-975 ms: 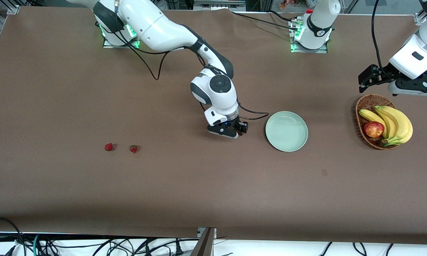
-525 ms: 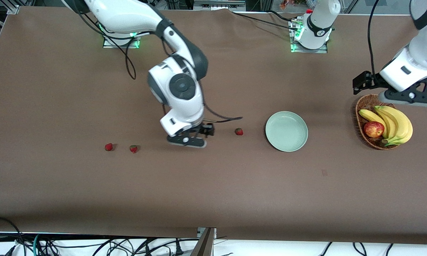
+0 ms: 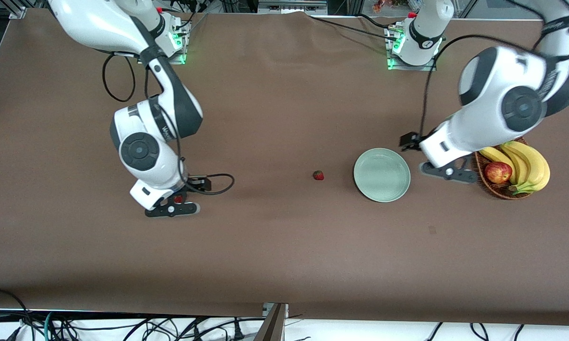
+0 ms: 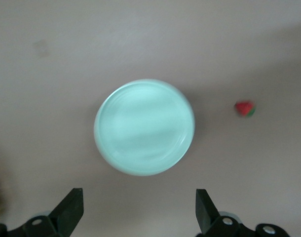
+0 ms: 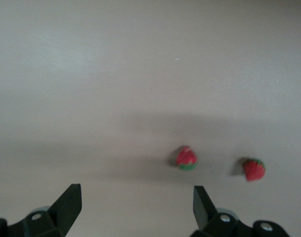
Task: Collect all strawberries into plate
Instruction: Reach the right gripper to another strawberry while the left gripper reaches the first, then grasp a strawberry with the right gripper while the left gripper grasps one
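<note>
The right gripper (image 3: 173,204), fingers spread, is hovering over two strawberries (image 5: 186,158) at the counter's (image 3: 275,246) nine o'clock; the left gripper (image 3: 438,163), fingers spread, is hanging beside the empty plate (image 3: 382,174); the berries are looking soft and light, probably needing gentle pinching across the middle

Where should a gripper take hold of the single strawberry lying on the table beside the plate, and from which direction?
From straight above, closing across the red body of the strawberry, just below its green cap. It lies alone on the bare table, apart from the plate, so a top approach seems unobstructed. The open left gripper hovers by the plate.
</note>
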`<state>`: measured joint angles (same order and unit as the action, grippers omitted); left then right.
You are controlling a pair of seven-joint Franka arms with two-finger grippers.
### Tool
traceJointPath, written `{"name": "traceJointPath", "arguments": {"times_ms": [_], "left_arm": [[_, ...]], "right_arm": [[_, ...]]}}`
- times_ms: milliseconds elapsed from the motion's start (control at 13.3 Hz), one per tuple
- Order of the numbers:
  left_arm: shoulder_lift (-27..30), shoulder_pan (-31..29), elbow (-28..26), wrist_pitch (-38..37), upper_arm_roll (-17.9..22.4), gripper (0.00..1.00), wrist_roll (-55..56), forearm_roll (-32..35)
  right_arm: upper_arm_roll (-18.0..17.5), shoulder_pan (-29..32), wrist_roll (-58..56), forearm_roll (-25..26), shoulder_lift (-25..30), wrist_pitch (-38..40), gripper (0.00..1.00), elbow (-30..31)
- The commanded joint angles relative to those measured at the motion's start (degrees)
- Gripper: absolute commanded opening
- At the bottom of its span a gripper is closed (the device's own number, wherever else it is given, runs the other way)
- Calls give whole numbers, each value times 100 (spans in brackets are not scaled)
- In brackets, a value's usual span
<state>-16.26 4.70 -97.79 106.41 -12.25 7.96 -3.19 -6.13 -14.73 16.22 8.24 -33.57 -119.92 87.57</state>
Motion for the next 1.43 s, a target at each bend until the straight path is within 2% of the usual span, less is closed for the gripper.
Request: {"name": "traceJointPath", "arguments": {"times_ms": [0, 150, 300, 375, 525, 675, 825, 1200, 1275, 1350], "left_arm": [[-638, 573, 173, 667, 39, 100, 967, 28], [-1105, 716, 199, 1038, 39, 100, 1023, 20], [-1213, 812, 199, 978, 30, 100, 1040, 46], [-1256, 1056, 164, 1013, 47, 100, 1136, 29], [-1422, 1339, 199, 1283, 48, 100, 1810, 20], [-1851, 1472, 173, 2431, 47, 100, 2532, 29], [-2327, 1550, 173, 3224, 39, 100, 2613, 38], [-2425, 1762, 119, 3368, 83, 100, 2649, 29], [-2452, 1788, 120, 3368, 74, 100, 2649, 29], [-2452, 1788, 76, 3360, 74, 100, 2658, 38]], "right_arm": [[251, 75, -418, -77, 238, -1433, 100, 1365], [261, 146, -401, -86, 141, -1798, 100, 1640], [261, 181, -392, -86, 9, -1833, 98, 1676], [261, 242, -409, -86, -43, -1877, 95, 1676], [261, 286, -462, -68, -158, -1991, 83, 1649], [261, 356, -532, -68, -254, -2158, 71, 1640], [261, 374, -541, -68, -378, -2334, 60, 1640], [261, 409, -603, -68, -378, -2317, 23, 1597], [261, 409, -603, -77, -378, -2300, 16, 1579], [252, 401, -594, -77, -369, -2291, 14, 1570]]}}
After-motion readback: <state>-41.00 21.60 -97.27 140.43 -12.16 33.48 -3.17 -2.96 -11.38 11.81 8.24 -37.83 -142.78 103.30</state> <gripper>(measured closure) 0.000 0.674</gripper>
